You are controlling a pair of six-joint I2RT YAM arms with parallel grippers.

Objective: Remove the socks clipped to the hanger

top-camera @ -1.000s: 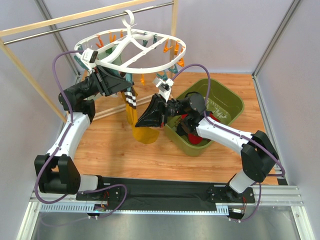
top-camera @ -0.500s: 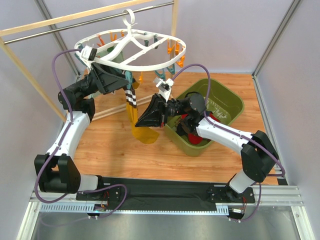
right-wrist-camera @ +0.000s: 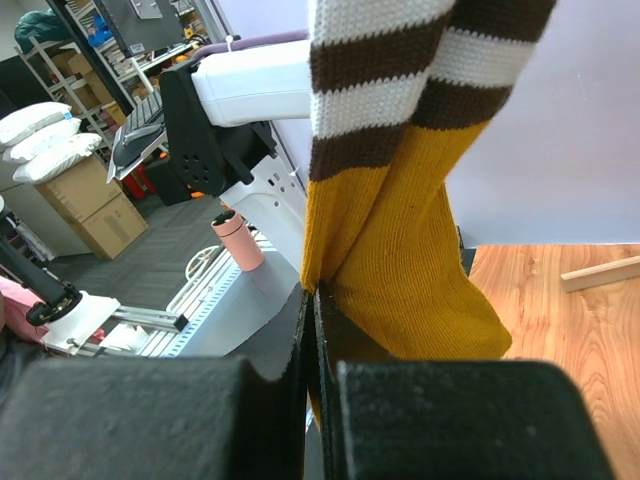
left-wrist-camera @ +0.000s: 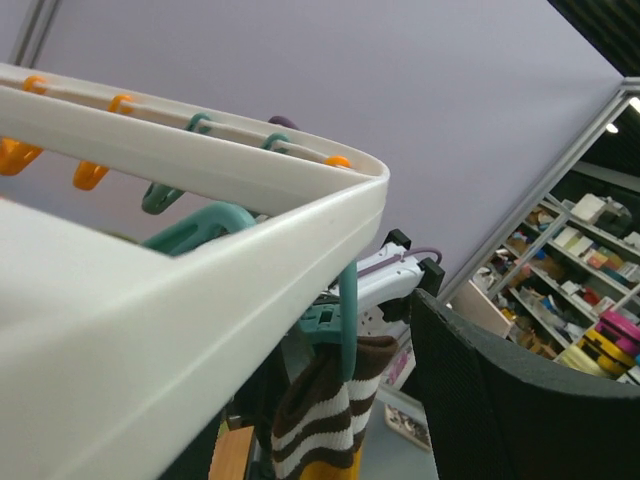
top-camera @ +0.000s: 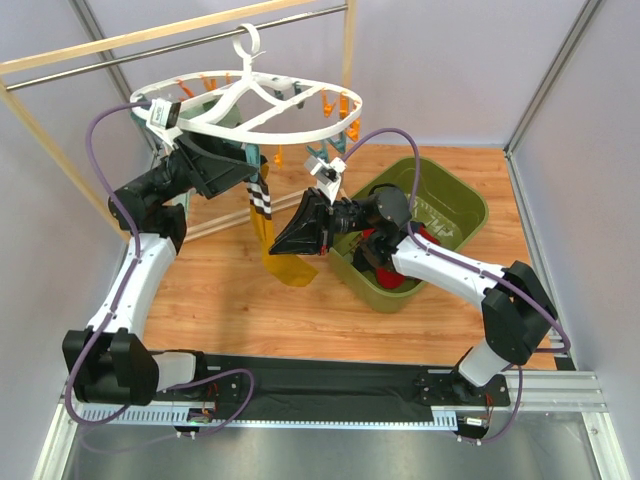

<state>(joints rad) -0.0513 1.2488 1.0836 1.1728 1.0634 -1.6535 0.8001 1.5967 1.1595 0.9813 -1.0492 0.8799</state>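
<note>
The white oval hanger [top-camera: 352, 100] hangs from the rail with orange and teal clips under its rim. A mustard sock [top-camera: 285, 268] with a brown-and-white striped cuff hangs from a teal clip [left-wrist-camera: 345, 330]. My left gripper [top-camera: 232, 165] is up under the hanger's rim [left-wrist-camera: 200, 290], open, its fingers [left-wrist-camera: 500, 400] on either side of that clip and the cuff [left-wrist-camera: 330, 420]. My right gripper [top-camera: 288, 240] is shut on the sock's mustard part [right-wrist-camera: 400, 250], the cloth pinched between its pads [right-wrist-camera: 312, 300].
A green bin [top-camera: 460, 205] stands on the wooden table at the right and holds red and dark socks [top-camera: 425, 240]. The wood and metal rail [top-camera: 150, 40] crosses the back. Purple walls close in both sides.
My left arm has risen and pushed the hanger to the left. The sock's cuff stayed about where it was. My right gripper has stayed put, still holding the sock.
</note>
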